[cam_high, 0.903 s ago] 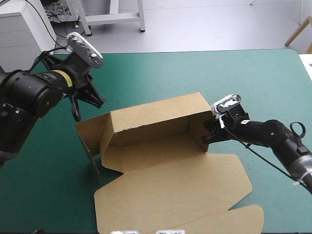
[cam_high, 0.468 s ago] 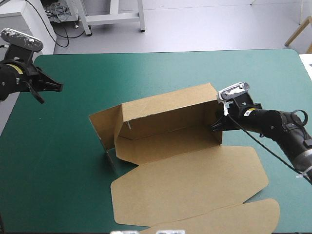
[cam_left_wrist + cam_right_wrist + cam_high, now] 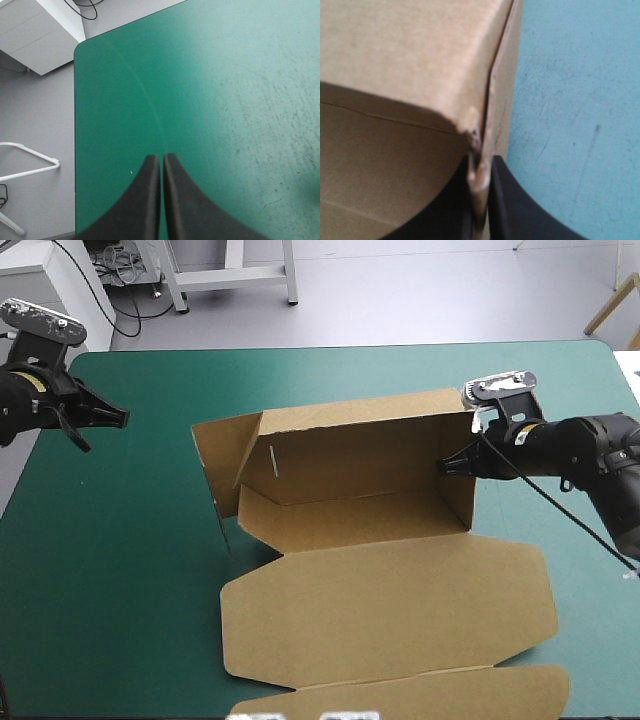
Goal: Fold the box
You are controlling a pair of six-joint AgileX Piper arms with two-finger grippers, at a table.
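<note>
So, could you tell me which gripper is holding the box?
The right gripper: its fingers pinch the box at its right end wall. The left gripper is shut, empty.

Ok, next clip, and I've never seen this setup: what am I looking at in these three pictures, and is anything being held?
This is a robot with two arms at a table with a teal-green cover. The wide picture looks down from above and behind it. The other two come from cameras on each wrist, looking along the black fingers. On the table lies a brown box, partly folded: back wall and side flaps raised, lid lying flat. The right gripper is pinched shut on the box's right end wall, shown close up in its wrist view. The left gripper is shut and empty, near the table's left edge.
</note>
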